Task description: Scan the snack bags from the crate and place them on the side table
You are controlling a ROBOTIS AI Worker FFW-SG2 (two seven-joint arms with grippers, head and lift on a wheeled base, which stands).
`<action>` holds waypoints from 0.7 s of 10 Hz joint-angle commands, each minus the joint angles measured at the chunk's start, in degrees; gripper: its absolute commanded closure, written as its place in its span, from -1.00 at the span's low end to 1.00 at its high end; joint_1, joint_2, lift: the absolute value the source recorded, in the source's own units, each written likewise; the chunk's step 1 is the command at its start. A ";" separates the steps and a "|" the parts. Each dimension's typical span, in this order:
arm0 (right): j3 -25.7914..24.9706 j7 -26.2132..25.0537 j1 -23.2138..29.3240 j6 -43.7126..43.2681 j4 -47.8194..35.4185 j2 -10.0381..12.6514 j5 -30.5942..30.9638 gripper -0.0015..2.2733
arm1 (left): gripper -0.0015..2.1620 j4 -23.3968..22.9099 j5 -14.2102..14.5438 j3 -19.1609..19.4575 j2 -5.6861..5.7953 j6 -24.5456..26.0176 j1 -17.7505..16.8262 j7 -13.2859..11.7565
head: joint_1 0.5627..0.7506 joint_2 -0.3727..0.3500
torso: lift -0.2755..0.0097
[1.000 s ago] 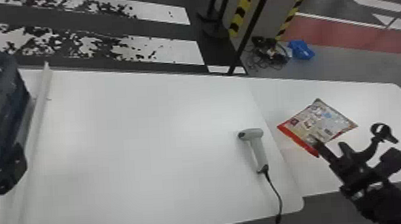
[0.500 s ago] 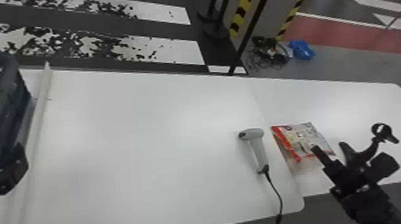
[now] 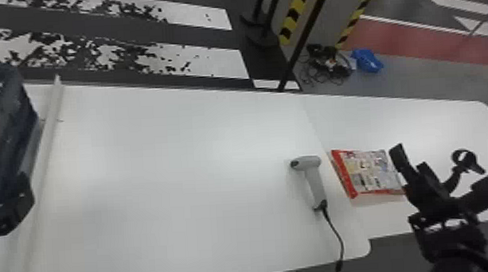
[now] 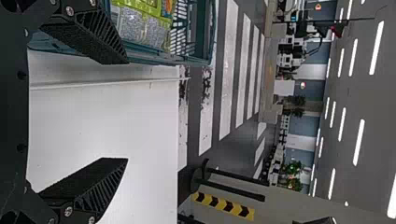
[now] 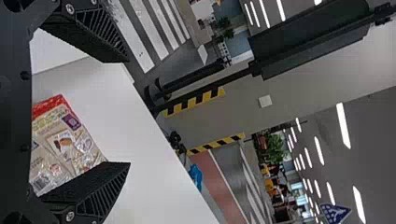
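At the right of the head view, my right gripper [image 3: 410, 162] is at the right edge of a red-edged snack bag [image 3: 366, 171] lying on the side table [image 3: 426, 124]. The right wrist view has the right gripper [image 5: 129, 112] with its fingers wide apart and the bag [image 5: 63, 144] between and below them. A grey handheld scanner [image 3: 313, 179] lies left of the bag. My left gripper [image 3: 25, 193] is beside the crate [image 3: 3, 158] at far left; in the left wrist view the left gripper [image 4: 127, 111] stands open, with green bags [image 4: 144, 23] in the crate [image 4: 154, 56] near one finger.
A pale raised strip [image 3: 49, 128] runs along the main table [image 3: 177, 169] beside the crate. The scanner's cable [image 3: 338, 236] drops over the front edge. Behind the tables stand a black pole [image 3: 305, 36] and striped posts; cables and a blue item [image 3: 367, 60] lie on the floor.
The snack bag has turned and shifted left, and now lies flatter on the side table. My right gripper has come off the bag and risen, its fingers spread. The left arm stays about where it was.
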 commanded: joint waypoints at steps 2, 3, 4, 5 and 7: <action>8.34 -0.19 6.17 -3.70 -12.69 3.53 7.09 -0.95 | -0.87 -0.26 -0.37 -0.02 -0.23 0.14 0.18 -0.10 | 0.41 -0.94 | 0.27; 12.38 -0.27 8.01 -7.22 -14.98 4.14 9.90 -0.95 | -0.87 -0.34 -0.63 -0.02 -0.32 0.14 0.27 -0.45 | 0.41 -0.94 | 0.27; 16.51 -0.54 9.68 -10.03 -16.30 4.50 12.71 -0.95 | -0.87 -0.26 -0.72 -0.02 -0.40 0.14 0.27 -0.36 | 0.41 -0.94 | 0.27; 20.82 -1.42 11.09 -12.67 -16.74 4.50 15.52 -0.95 | -0.87 -0.26 -0.72 -0.11 -0.49 0.14 0.27 -0.36 | 0.41 -0.87 | 0.27; 29.34 -3.96 12.76 -18.29 -16.56 4.50 22.82 -0.95 | -0.87 -0.08 -0.72 -0.55 -0.49 -0.21 0.27 0.08 | 0.41 -0.57 | 0.27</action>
